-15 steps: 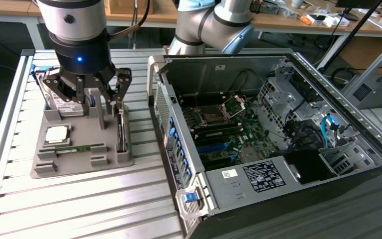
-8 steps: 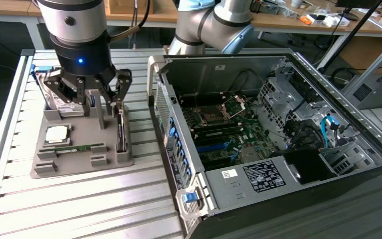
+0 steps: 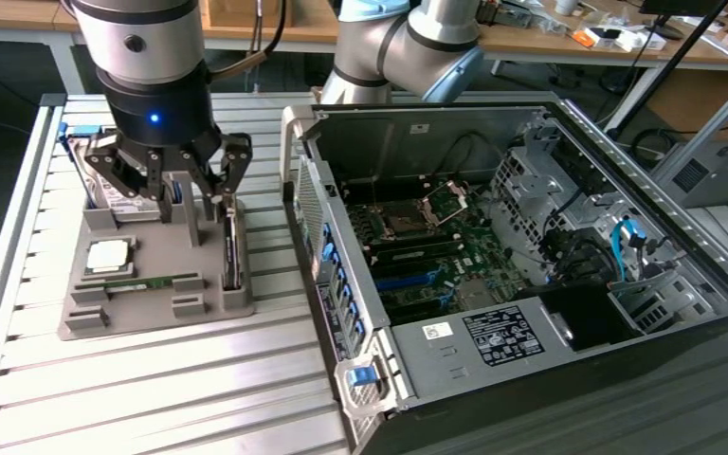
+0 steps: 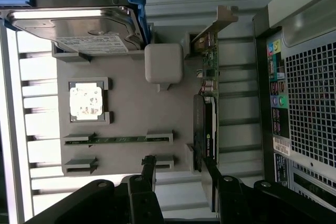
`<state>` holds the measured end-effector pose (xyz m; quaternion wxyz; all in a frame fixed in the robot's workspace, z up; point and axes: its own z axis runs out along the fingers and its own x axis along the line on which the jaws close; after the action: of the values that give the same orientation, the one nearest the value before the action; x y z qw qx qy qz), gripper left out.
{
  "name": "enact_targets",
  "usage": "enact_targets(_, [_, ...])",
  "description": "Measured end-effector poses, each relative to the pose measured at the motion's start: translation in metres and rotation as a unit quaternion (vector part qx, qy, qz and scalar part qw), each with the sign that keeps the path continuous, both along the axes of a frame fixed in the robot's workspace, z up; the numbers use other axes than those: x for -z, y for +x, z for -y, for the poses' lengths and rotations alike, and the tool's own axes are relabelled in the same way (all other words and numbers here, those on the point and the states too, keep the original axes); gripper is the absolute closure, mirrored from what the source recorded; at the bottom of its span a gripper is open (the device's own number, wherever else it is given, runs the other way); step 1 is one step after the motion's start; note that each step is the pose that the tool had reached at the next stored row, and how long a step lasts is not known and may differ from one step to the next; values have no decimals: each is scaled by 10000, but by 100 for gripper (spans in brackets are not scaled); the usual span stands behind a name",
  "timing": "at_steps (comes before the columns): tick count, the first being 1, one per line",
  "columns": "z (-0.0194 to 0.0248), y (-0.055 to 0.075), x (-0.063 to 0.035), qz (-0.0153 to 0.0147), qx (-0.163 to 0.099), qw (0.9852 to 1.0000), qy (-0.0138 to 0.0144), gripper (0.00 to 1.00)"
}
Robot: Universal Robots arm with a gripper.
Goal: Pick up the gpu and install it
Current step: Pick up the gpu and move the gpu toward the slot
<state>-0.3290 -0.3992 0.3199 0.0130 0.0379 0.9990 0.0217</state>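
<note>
- Computer case [image 3: 529,237]: open, near; a swinging load could clip its wall.
- Tray [image 3: 149,311]: might lift if a slot binds.
- Gripper [image 3: 172,185]: spread, empty, above tray.
- Graphics card [image 4: 207,108]: on edge in tray's case-side slot; off-centre fingers could strike it.

The arm [image 3: 396,43] is built of smooth silver-grey tubes with rounded joints; pale blue caps [image 3: 455,78] close those joints; a thin black cable [image 3: 266,33] runs beside it; the last link [image 3: 136,38] is a silver barrel with one small dark round socket [image 3: 125,43]; under it sits a black collar [image 3: 155,104] carrying a lit blue lamp [image 3: 153,119]; the jaws are black, made of slim linked bars; their fingers [image 4: 148,174] show round pivot screws [image 4: 101,184] at the knuckles.
</note>
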Motion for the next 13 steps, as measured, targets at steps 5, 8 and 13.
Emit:
enact_targets(5, [0,2,11,0,0,10000,0,52])
enact_targets(8, [0,4,19,0,0,10000,0,52])
enact_targets(13, [0,7,34,0,0,10000,0,52])
